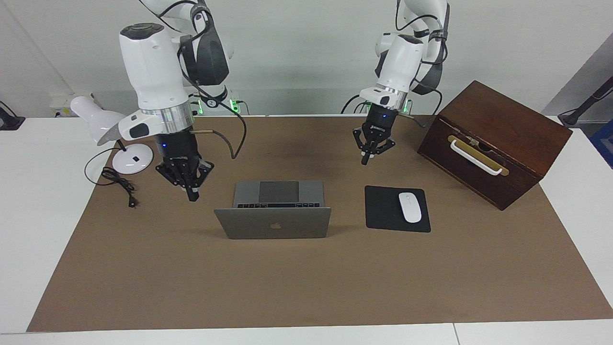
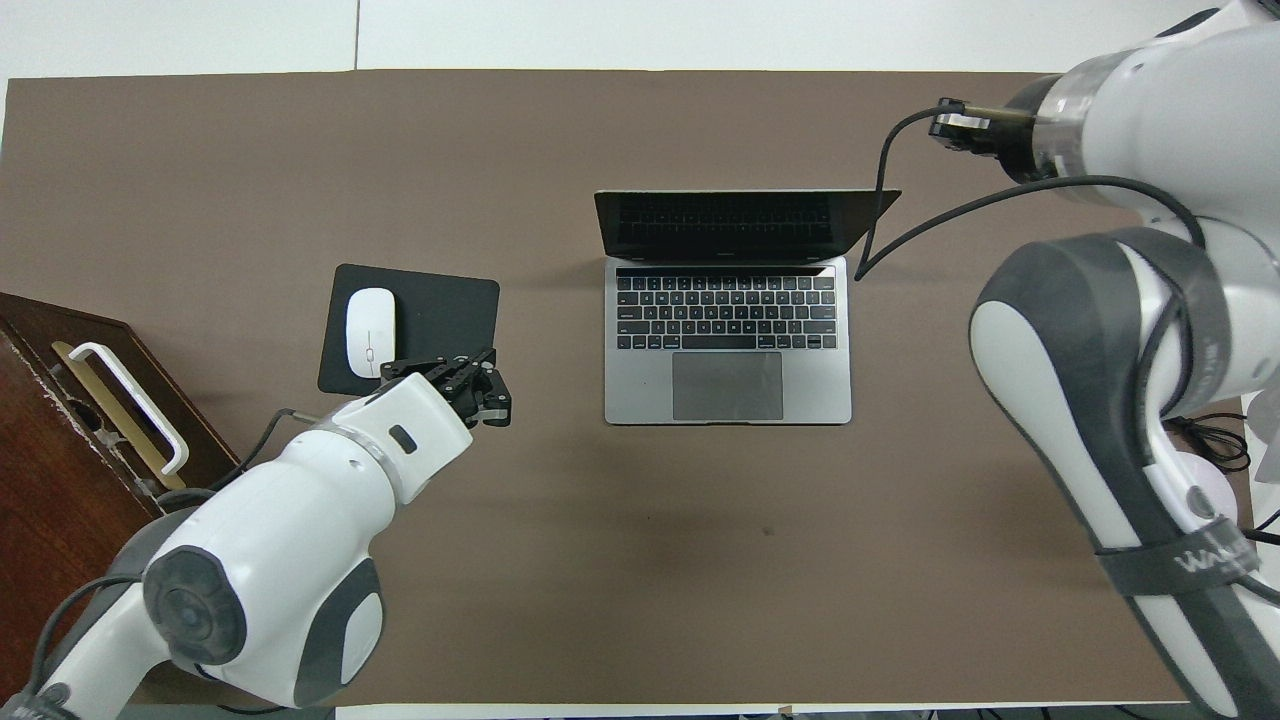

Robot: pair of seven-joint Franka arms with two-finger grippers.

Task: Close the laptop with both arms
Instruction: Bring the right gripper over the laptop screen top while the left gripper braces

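Laptop [image 1: 273, 211] first, in the facing view: it sits open near the middle of the brown mat [image 1: 306, 282], its silver lid with the dark logo turned away from the robots and tilted back past upright, the keyboard and trackpad toward them. The right gripper [image 1: 192, 195] hangs over the mat toward the right arm's end, just beside the laptop's screen corner but apart from it, fingertips clenched together and holding nothing. The left gripper [image 1: 365, 160] hangs over the mat, near the mouse pad's corner, between the laptop and the wooden box [image 1: 498, 143], likewise clenched and empty. A black mouse pad [image 1: 388, 208] with a white mouse [image 1: 410, 207] on it lies beside the laptop toward the left arm's end. The box stands at that end's robot-side corner of the mat. A white lamp [image 1: 103, 127] and a black cord [image 1: 119, 184] sit at the right arm's edge of the mat.

From overhead, the laptop [image 2: 728, 340] shows its dark screen and keys. The left gripper [image 2: 480, 390] covers the mouse pad's [image 2: 440, 320] robot-side corner, beside the mouse [image 2: 370, 330]. The right arm's wrist reaches over the mat toward the screen's corner; its gripper shows at the wrist's end, but its fingers cannot be read here. The box [image 2: 70, 440] is cut by the frame's edge.
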